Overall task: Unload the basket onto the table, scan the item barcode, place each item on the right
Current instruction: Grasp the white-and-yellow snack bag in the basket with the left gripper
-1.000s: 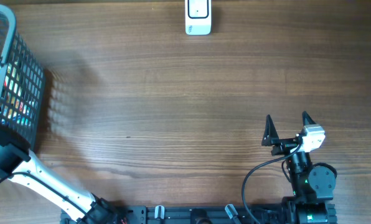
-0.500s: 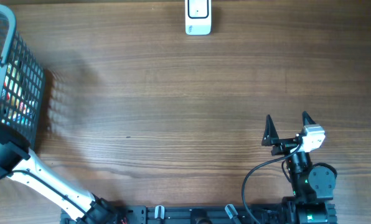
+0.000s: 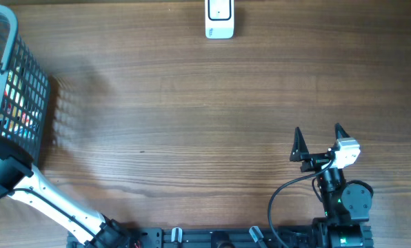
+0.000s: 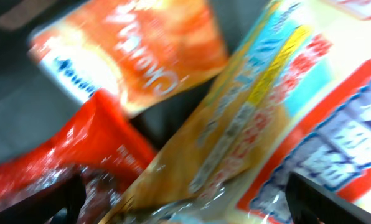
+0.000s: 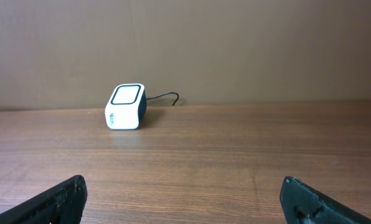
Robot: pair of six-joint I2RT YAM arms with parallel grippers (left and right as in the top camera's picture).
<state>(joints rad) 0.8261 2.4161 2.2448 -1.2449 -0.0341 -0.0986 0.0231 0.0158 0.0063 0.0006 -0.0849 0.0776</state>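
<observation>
Hanging in the basket (image 3: 34, 96) at left, your left fingers (image 4: 335, 200) gape over the snack packets (image 4: 254, 118), gripping none. Your right fingers (image 3: 298, 145) stand released near right; the scanner (image 3: 219, 18) sits far centre.

The basket (image 3: 27, 89) is cut off by the left edge of the overhead view, and the left pincer (image 4: 185, 208) cannot be clearly seen from above. In the left wrist view the snack pouches (image 4: 235, 124) are blurred and their print is only partly readable. Only its fingertips (image 4: 335, 202) are seen, cropped at the lower corners. The scanner (image 3: 219, 21) is clipped by the top edge.
</observation>
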